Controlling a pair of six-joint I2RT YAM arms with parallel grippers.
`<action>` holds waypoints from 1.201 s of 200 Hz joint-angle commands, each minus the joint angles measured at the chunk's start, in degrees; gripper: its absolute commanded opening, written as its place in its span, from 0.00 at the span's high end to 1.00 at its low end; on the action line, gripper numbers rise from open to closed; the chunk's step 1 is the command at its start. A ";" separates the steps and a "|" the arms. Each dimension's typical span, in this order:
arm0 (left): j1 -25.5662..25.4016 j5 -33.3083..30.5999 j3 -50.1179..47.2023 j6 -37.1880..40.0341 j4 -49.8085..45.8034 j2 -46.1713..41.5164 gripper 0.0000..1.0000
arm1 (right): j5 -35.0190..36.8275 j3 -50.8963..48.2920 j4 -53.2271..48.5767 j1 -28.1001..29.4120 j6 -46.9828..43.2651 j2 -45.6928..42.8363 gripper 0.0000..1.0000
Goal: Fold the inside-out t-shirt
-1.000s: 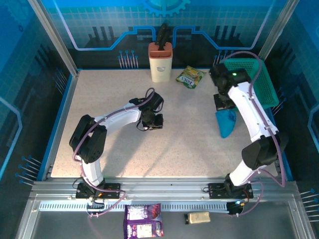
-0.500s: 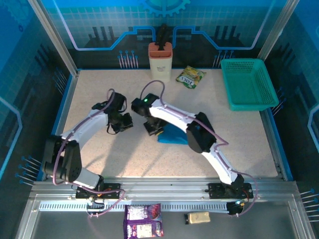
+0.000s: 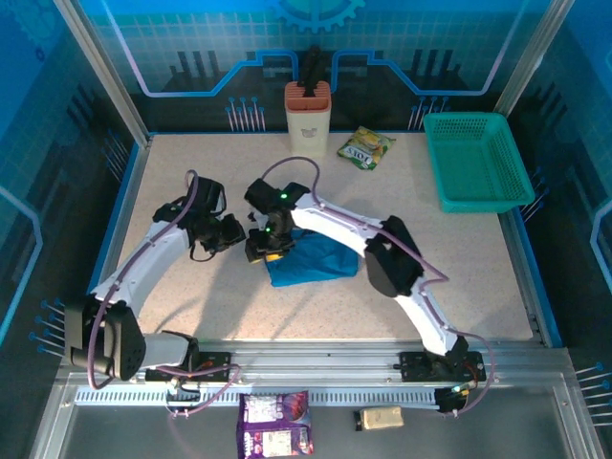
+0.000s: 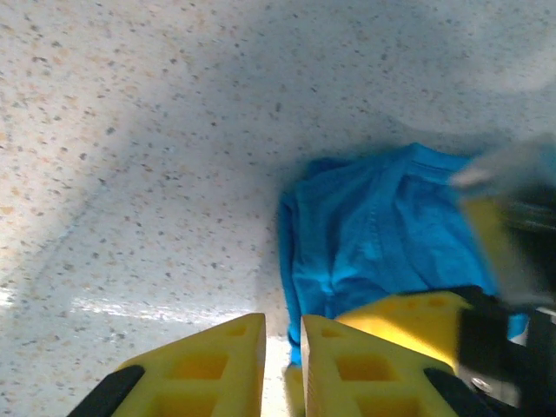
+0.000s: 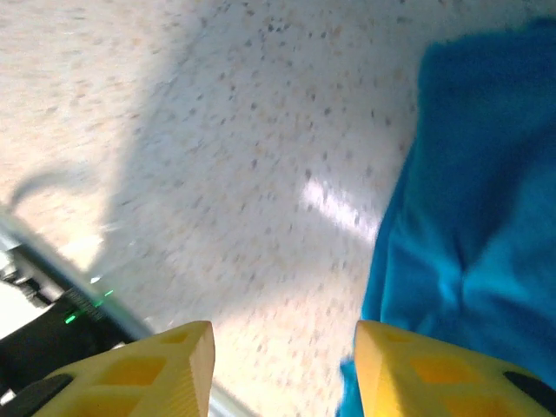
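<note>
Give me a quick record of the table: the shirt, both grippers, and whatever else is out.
shirt: medium-blue cloth t-shirt, crumpled heap on the speckled tabletop, unfolded
left gripper: nearly shut, empty, near the shirt
right gripper: open, empty, shirt beside one finger
other items: teal plastic mesh basket, green snack packet, beige utensil holder, all on the far side

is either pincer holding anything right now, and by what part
Nothing is held. The right pincer is open beside the t-shirt, with bare table between its fingers; the left pincer is nearly closed on nothing.
</note>
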 commanded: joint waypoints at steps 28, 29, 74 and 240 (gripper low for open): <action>-10.26 7.34 0.24 -7.34 6.97 2.85 0.86 | -9.73 -25.52 14.79 -12.43 1.46 -22.28 0.57; -10.65 7.37 0.28 -7.41 7.17 3.11 0.87 | -9.72 -26.01 14.82 -12.77 1.36 -22.55 0.58; -22.36 7.94 5.09 -11.30 12.38 16.16 0.90 | -18.18 -41.37 18.39 -24.89 -3.26 -27.52 0.62; -16.42 4.55 -14.97 -11.77 15.83 8.64 0.89 | -17.40 -48.59 21.44 -28.59 -3.40 -28.09 0.58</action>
